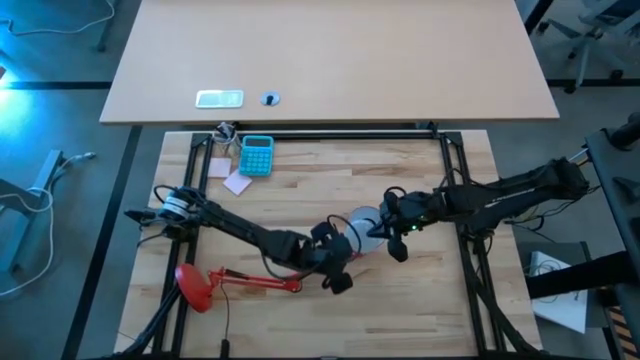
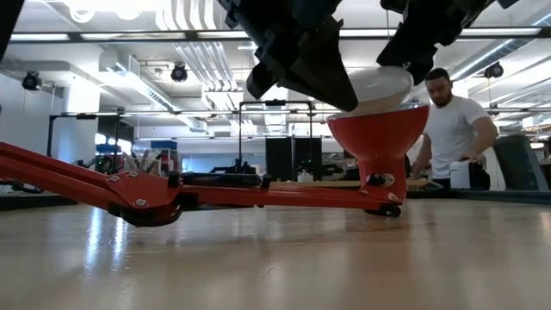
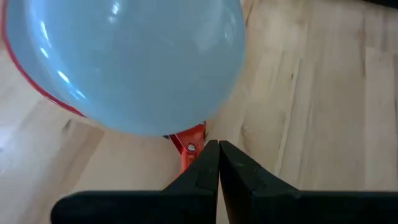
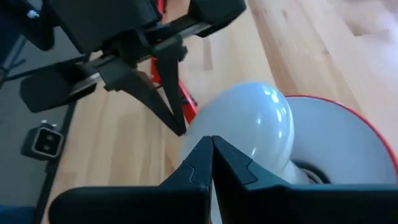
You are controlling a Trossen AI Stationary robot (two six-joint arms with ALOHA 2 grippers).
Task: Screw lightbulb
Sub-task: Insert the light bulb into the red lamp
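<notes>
The small white lightbulb (image 1: pixel 362 222) with its rounded glass dome sits in the open red cone shade (image 2: pixel 377 138) of the metal desk lamp, close to the middle of the light wooden table (image 1: pixel 330 190), with the dome pointing up and rising above the shade's rim. From the lamp's round red base (image 1: pixel 194 287), the thin red arm (image 1: pixel 262 281) lies low along the table and runs toward 3 o'clock until it reaches the shade. The left gripper (image 1: pixel 338 266) is just beside the bulb, on its 7 o'clock side, and in its own wrist view the two dark fingers (image 3: pixel 208 165) are pressed together with nothing between them. The right gripper (image 1: pixel 392 237) is just beside the bulb at about 4 o'clock, and its fingers (image 4: pixel 202 158) are also closed together, tip against tip, in front of the dome; I cannot tell if the tips touch the glass. In the low view both grippers hang over the shade from above, close to the bulb on either side. Far from the lamp, at about 11 o'clock on the table, a turquoise calculator (image 1: pixel 257 156) lies beside a small pink paper note (image 1: pixel 237 182). Behind the table a person in a white shirt (image 2: pixel 454 129) stands at another desk.
</notes>
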